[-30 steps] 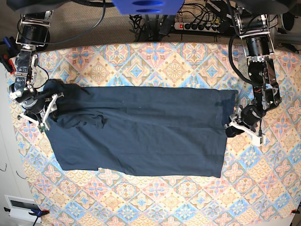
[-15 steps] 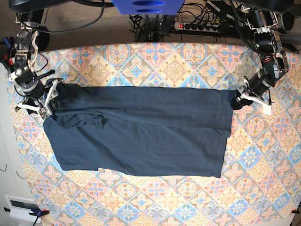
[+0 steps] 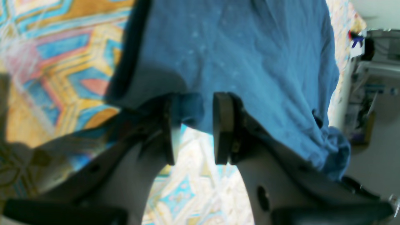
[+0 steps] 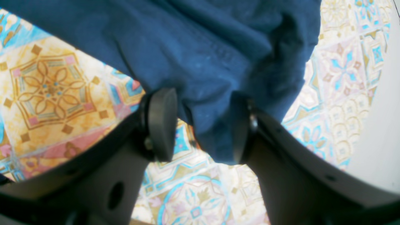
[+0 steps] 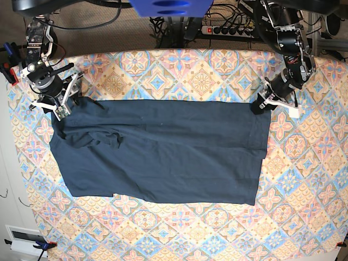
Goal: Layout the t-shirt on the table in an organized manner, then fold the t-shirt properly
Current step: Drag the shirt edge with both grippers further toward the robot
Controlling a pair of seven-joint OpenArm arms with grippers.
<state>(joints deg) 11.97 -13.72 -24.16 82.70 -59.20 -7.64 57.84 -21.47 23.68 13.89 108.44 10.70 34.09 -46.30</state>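
The dark navy t-shirt [image 5: 163, 152] lies spread flat across the table [image 5: 201, 76], with wrinkles near its left sleeve. My left gripper [image 5: 262, 105] is at the shirt's far right corner. In the left wrist view its jaws [image 3: 193, 100] stand apart, with a fold of the shirt [image 3: 234, 47] between the tips over the tablecloth [image 3: 47, 62]. My right gripper [image 5: 66, 107] is at the far left corner by the sleeve. In the right wrist view it [image 4: 201, 97] is open, with the shirt's edge [image 4: 203, 47] lying on the table [image 4: 50, 87] below the empty pads.
A power strip with cables [image 5: 228, 28] lies behind the table's far edge. A white box [image 5: 24, 239] sits off the front left corner. Clamps [image 5: 8, 68] grip the table's left edge. Patterned cloth shows all around the shirt.
Both grippers moved toward the table's far edge. The left went from beside the right hem to the far right corner. The right went up along the left sleeve to the far left corner.
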